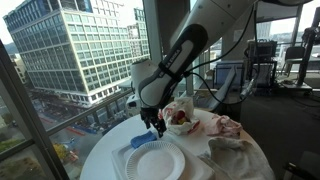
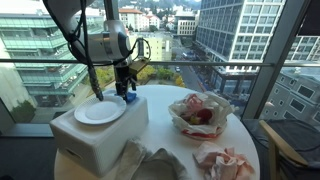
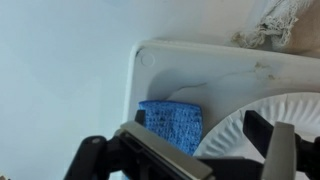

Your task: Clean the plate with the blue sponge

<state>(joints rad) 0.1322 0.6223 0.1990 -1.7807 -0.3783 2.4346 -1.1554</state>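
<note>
A white paper plate (image 1: pixel 158 161) lies on a white box (image 2: pixel 95 140) on the round table; it also shows in the other exterior view (image 2: pixel 100 112) and at the right of the wrist view (image 3: pixel 262 122). The blue sponge (image 3: pixel 170 122) lies on the box beside the plate's rim and shows in both exterior views (image 1: pixel 140 142) (image 2: pixel 130 98). My gripper (image 3: pixel 199 122) is open just above the sponge. The sponge sits between the fingers, nearer one finger, with the other finger over the plate's edge. The gripper shows in both exterior views (image 1: pixel 154 126) (image 2: pixel 124 88).
A crumpled wrapper holding red items (image 2: pixel 200 112) (image 1: pixel 180 116) sits mid-table. A pink cloth (image 2: pixel 225 160) (image 1: pixel 226 126) and a grey towel (image 2: pixel 150 165) (image 1: pixel 232 152) lie near the table edge. Window glass and a railing stand close behind the table.
</note>
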